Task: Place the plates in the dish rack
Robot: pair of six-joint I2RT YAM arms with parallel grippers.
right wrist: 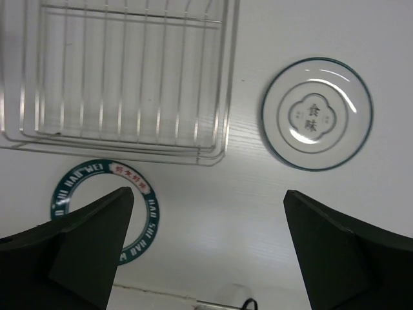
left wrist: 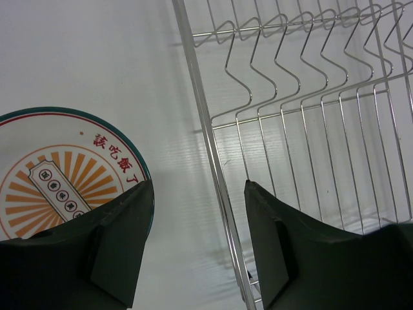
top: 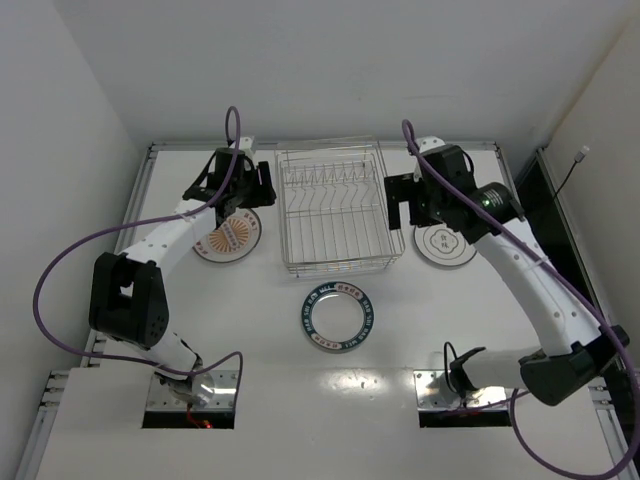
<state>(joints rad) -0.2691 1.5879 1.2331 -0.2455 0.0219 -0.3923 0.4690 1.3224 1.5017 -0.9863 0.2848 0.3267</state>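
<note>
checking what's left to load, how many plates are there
3, all flat on the table, none in the dish rack: the sunburst plate left of it, the teal-rimmed plate in front, the plain white plate on its right.

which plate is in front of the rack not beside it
The teal-rimmed lettered plate. The sunburst plate sits left of the dish rack, the white plate right of it; only this one lies along the rack's near side.

The white desk point(top: 250, 330) carries a wire dish rack point(top: 338, 210) and three plates, all lying flat. The sunburst plate point(left wrist: 64, 168) lies beside one finger of the left claw point(left wrist: 197, 187), and the rack's side wire runs between its fingers. Under the right claw point(right wrist: 208, 192), the teal-lettered plate point(right wrist: 103, 173) lies by one finger. The grey-marked plate point(right wrist: 316, 113) lies ahead of the other.
</note>
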